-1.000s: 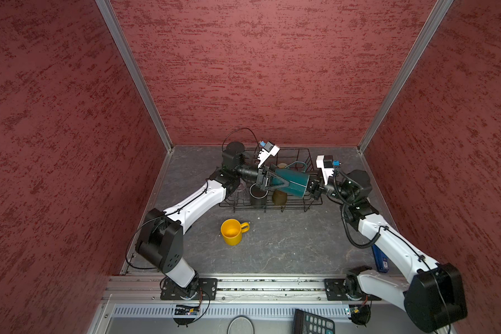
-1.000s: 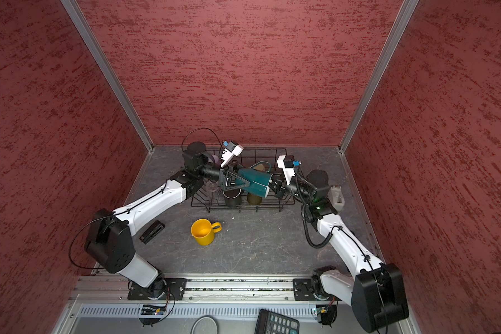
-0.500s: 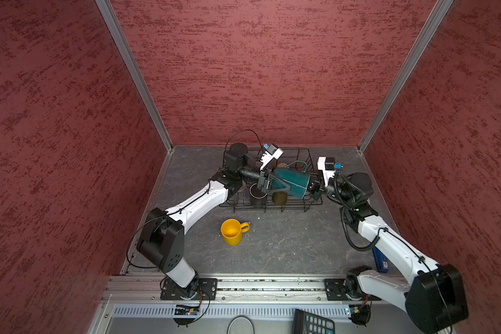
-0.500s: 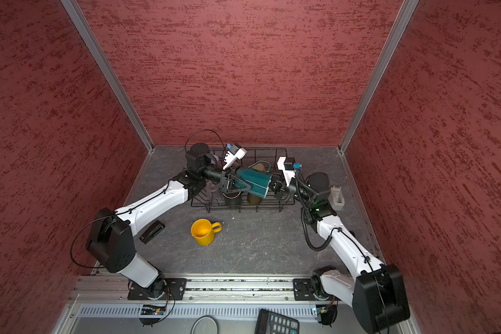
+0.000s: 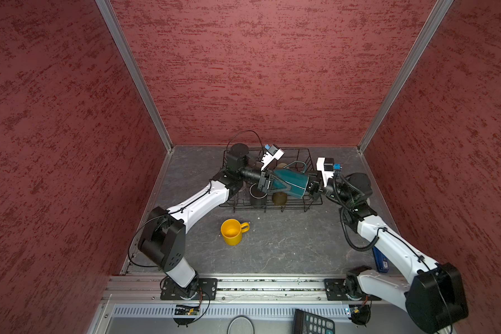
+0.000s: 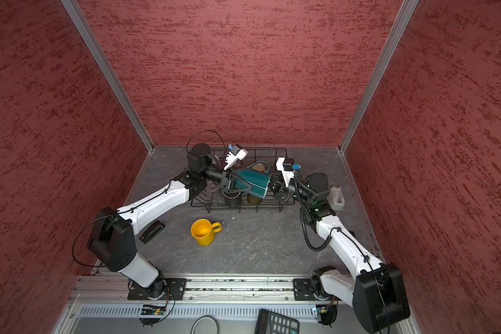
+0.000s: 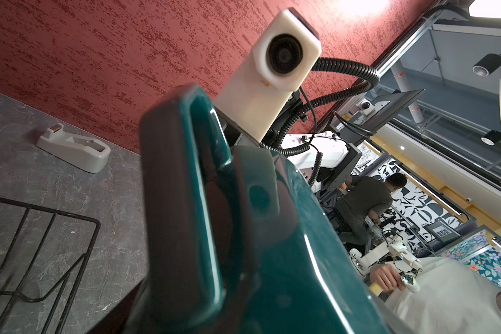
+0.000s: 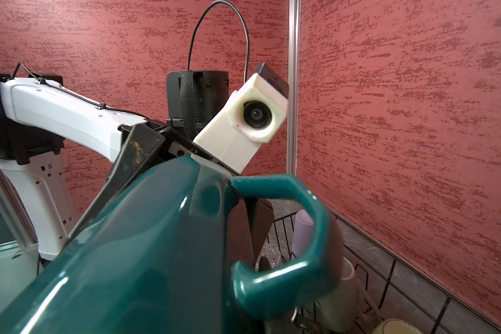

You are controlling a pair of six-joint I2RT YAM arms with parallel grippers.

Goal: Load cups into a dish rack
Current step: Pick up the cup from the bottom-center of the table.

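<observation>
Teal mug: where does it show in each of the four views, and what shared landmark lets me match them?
Top view: mug at centre, on its side above the rack.
Top view: mug at centre again, above the rack.
Left wrist: mug fills the foreground, handle nearest the camera.
Right wrist: mug fills the foreground, handle in profile.
Shared landmark: the black wire rack, also in both wrist views.

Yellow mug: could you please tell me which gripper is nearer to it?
Left. The left gripper is over the dish rack beyond the yellow mug; the right gripper is farther aside.
</observation>
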